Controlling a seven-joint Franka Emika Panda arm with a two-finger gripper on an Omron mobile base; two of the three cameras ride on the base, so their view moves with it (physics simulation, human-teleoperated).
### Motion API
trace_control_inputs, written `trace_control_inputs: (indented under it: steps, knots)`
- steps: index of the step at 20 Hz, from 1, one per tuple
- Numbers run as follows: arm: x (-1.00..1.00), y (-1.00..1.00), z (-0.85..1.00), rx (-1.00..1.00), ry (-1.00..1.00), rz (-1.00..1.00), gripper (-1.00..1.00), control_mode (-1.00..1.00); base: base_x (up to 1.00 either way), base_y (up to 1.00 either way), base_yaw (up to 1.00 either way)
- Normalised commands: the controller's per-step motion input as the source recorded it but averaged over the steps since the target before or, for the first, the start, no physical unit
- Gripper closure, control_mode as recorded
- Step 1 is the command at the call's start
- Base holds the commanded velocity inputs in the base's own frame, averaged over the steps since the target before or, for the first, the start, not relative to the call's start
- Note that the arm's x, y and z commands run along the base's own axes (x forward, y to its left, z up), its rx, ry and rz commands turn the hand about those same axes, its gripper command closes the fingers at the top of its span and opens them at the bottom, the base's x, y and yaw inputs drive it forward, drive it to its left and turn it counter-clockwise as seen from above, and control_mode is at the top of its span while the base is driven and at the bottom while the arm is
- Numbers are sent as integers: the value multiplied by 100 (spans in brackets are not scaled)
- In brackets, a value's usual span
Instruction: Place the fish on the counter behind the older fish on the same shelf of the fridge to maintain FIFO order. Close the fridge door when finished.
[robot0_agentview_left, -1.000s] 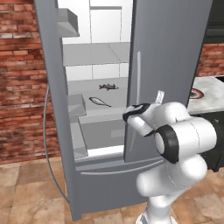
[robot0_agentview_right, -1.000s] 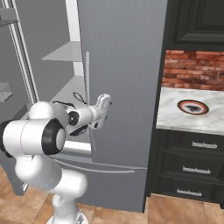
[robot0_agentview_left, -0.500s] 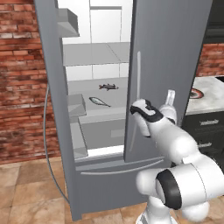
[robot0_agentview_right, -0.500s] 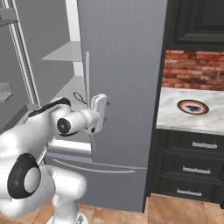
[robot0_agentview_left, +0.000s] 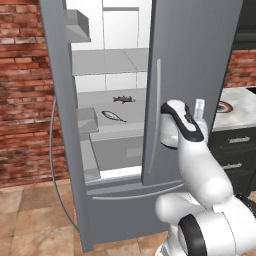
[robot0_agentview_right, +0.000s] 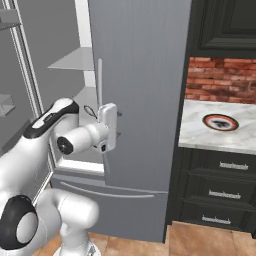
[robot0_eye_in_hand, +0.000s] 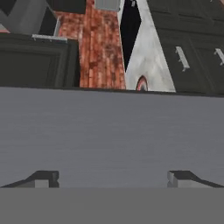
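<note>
Brick-walled kitchen: your gripper (robot0_eye_in_hand: 112, 177), jaws wide apart w/ nothing held, sits against fridge (robot0_agentview_left: 195, 55) door front; both fish on shelf (robot0_agentview_left: 102, 107) left of it.

Fridge (robot0_agentview_left: 195, 75) top and counter (robot0_agentview_right: 220, 135) right end cut off.

— What kind of room is this, do you think?

— A home kitchen, I am sure. There is a tall grey fridge (robot0_agentview_left: 195, 75) with one door open, and two fish lie on a shelf (robot0_agentview_left: 107, 100) inside.

— And on the right side?

— A marble table (robot0_agentview_right: 220, 135) with dark drawers (robot0_agentview_right: 227, 192) under it, and a plate (robot0_agentview_right: 218, 121) on top. Behind it the red brick wall (robot0_agentview_right: 222, 80), above it a dark cabinet (robot0_agentview_right: 225, 25). The floor (robot0_agentview_left: 30, 225) has brown tiles.
</note>
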Motion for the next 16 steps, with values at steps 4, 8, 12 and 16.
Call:
trace_control_inputs:
  steps: [4, 8, 12, 16]
  knots:
    - [-59, 0, 100, -25, -1, 0, -100, -100, 0, 0, 0]
    - [-53, 6, 47, -47, -11, -7, -100, -100, 0, 0, 0]
    - [-56, 14, 0, -70, -15, -19, -100, -100, 0, 0, 0]
    - [-66, 39, 0, -81, -33, -15, -100, -100, 0, 0, 0]
